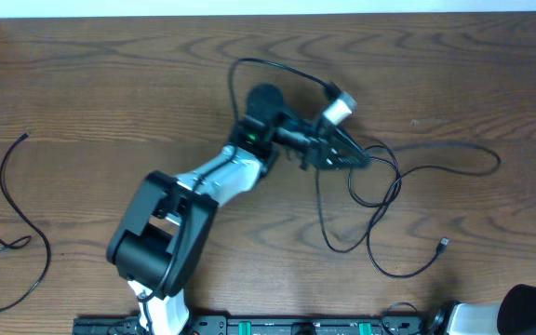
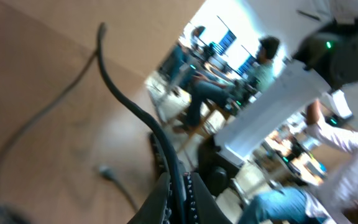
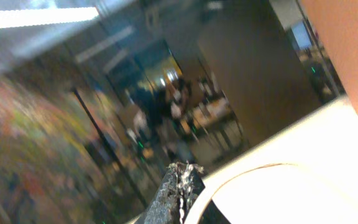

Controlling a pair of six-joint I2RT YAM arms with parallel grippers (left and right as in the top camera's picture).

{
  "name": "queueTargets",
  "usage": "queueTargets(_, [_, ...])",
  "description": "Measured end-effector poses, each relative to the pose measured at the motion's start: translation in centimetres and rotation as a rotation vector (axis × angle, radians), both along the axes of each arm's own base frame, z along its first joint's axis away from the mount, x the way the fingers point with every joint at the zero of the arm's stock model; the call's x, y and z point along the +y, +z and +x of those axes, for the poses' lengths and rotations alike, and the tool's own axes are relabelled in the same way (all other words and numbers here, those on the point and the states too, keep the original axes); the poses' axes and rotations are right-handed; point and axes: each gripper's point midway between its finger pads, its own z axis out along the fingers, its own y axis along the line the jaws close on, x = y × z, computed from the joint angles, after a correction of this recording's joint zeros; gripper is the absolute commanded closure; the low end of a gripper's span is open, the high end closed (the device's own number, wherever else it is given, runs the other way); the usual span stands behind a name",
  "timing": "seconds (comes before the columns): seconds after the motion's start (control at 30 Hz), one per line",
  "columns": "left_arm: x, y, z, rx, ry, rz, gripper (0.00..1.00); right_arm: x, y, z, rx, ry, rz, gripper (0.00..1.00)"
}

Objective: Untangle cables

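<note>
Where the wooden table (image 1: 82,84) reaches its left edge, a lone black cable (image 1: 12,200) lies in a long open curve, well apart from the others; one end points toward the far side and a small plug sits near the table's left border. Further right, the left arm (image 1: 170,233) comes up from the near edge and stretches slantwise to the middle of the table; the left gripper (image 1: 347,156) is at the left rim of the tangle of cables (image 1: 389,181). Seen from the left wrist, its fingers (image 2: 157,202) are pressed together and pinch a held cable (image 2: 132,102), thin and black, which runs up from between them, bends left and turns back down to the tabletop; beside it, on the wood, another cord and a small plug show only as a blur. Right of the gripper the tangle spreads in several thin black loops that cross one another; one wide loop swings out toward the right, another drops toward the near edge, and a plug end (image 1: 443,245) lies on the wood just right of that lower loop. In the near right corner the right arm (image 1: 529,312) has a pale cable at its gripper; in its own blurred wrist view the right gripper (image 3: 180,183) has its fingers pressed together and faces the room, not the table.
</note>
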Motion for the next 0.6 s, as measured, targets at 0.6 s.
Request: queueTargets(0.6, [10.5,-11.4,12.4,0.418,0.662,0.374,0.93,4.4,-4.4,2.2,0.209,0.150,-0.158,0.99])
